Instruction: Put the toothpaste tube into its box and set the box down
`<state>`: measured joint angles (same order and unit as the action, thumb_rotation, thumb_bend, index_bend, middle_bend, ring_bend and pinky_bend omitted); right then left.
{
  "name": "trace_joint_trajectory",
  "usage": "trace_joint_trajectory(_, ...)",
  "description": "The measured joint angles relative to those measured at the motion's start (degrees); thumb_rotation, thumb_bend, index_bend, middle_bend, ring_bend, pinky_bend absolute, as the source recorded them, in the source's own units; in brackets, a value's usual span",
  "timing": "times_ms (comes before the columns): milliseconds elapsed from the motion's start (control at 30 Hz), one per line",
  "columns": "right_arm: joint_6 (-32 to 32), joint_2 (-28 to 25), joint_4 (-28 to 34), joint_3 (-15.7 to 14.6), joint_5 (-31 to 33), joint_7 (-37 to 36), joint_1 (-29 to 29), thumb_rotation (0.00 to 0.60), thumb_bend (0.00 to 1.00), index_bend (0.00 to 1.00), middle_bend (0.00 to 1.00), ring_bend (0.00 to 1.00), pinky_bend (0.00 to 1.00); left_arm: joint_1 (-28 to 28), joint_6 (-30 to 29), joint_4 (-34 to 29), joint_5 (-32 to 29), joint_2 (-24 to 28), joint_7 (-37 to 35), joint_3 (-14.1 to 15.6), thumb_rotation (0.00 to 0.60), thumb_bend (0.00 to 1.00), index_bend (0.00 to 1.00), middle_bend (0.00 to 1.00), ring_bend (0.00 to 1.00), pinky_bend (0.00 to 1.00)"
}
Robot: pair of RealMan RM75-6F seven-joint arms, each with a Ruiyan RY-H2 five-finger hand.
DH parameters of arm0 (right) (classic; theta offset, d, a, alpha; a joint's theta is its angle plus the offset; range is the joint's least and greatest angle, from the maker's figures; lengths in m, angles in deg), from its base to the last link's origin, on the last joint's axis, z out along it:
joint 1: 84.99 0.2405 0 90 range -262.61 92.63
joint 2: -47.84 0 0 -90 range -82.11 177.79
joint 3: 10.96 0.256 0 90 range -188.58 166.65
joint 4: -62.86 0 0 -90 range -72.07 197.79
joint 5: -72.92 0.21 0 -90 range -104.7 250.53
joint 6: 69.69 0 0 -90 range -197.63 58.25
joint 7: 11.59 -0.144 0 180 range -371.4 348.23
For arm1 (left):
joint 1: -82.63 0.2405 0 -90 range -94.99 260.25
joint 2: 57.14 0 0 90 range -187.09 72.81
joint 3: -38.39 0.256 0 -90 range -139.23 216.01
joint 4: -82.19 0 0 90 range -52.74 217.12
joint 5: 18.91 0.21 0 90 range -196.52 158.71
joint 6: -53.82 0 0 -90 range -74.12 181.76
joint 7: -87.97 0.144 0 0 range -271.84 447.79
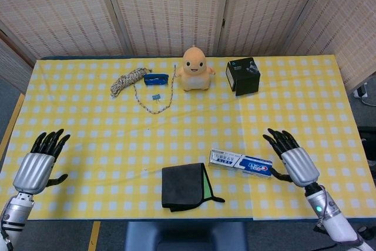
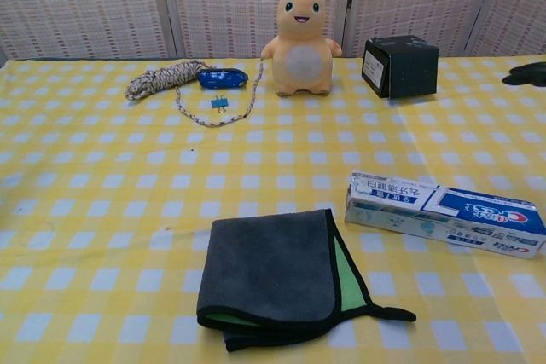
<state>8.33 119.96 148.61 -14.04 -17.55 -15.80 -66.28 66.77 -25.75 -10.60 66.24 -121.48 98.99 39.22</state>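
The white and blue toothpaste box lies flat on the yellow checked table, to the right of the folded cloth. No loose toothpaste tube shows in either view. My right hand hovers just right of the box, fingers spread, apart from it and holding nothing; in the chest view only its dark fingertips show at the right edge. My left hand is at the table's near left edge, fingers spread and holding nothing.
A grey cloth with green lining lies at the front centre. At the back stand an orange toy figure, a black box, a coiled rope, a blue object and a small blue clip.
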Motion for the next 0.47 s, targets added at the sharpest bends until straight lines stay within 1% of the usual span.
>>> trace_joint_trajectory(100,6.20,-1.74,2.79,-0.18,0.11,5.97,-4.05,0.600,0.32,0.00,0.00,0.00,0.00,2.49,-3.19,2.45,0.61,-1.49,-1.62,0.81,0.600,0.16,0.00,0.00,0.00,0.00)
trace_joint_trajectory(167,10.78,-2.42,3.99,-0.34,-0.12,7.78,-7.07,0.600,0.32,0.00,0.00,0.00,0.00,4.39,-5.53,4.59,1.36,-2.67,-3.92,1.48,0.600,0.17,0.00,0.00,0.00,0.00)
trace_joint_trajectory(267,16.03,-2.88,4.54,-0.63,-0.98,8.35,-11.23,0.600,0.32,0.00,0.00,0.00,0.00,7.27,-8.29,7.53,2.74,-4.15,-6.37,2.59,0.600,0.17,0.00,0.00,0.00,0.00)
trace_joint_trajectory(367,17.42,-3.22,4.55,-0.72,-2.35,9.14,-12.93,0.600,0.32,0.00,0.00,0.00,0.00,8.24,-9.21,7.61,3.89,-4.27,-6.69,2.99,0.600,0.17,0.00,0.00,0.00,0.00)
trace_joint_trajectory(467,17.02,-3.13,4.36,-0.61,-2.76,9.05,-12.92,0.600,0.32,0.00,0.00,0.00,0.00,8.51,-10.87,7.35,5.81,-4.26,-6.66,3.03,0.600,0.17,0.00,0.00,0.00,0.00)
